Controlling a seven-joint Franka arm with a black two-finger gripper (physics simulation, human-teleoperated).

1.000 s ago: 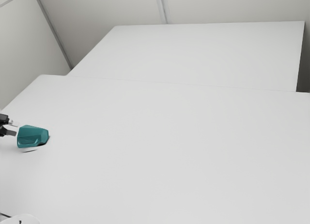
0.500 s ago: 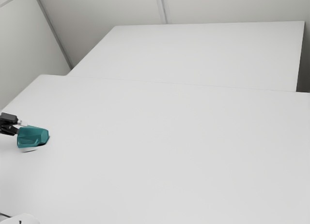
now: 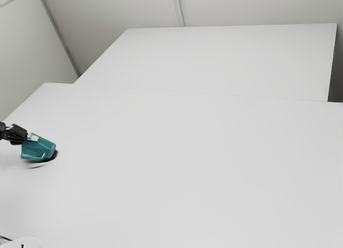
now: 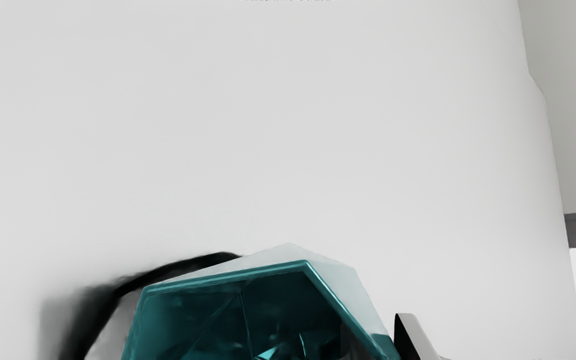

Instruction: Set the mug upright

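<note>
At the exterior view's left edge, the black gripper (image 3: pixel 32 137) reaches the upper side of the teal mug (image 3: pixel 39 149), by its open end. The mug lies tipped over, slanted, with a dark shadow under its far end. In the wrist view the mug (image 4: pixel 193 320) turns its angular mouth toward the camera, and the gripper (image 4: pixel 379 346) is shut on its wall: one light grey finger stands outside the wall, the other shows dimly inside the mouth. The mug's lower part is cut off there.
The white table (image 3: pixel 177 167) spreads toward the exterior view's right, with another white surface (image 3: pixel 214 60) behind it. A white rounded object (image 3: pixel 27 242) sits at the exterior view's lower left corner. Pale walls stand behind.
My gripper has moved toward the exterior view's right onto the mug, and its fingers have come together on the wall. The mug has shifted slightly up in that view and tilted.
</note>
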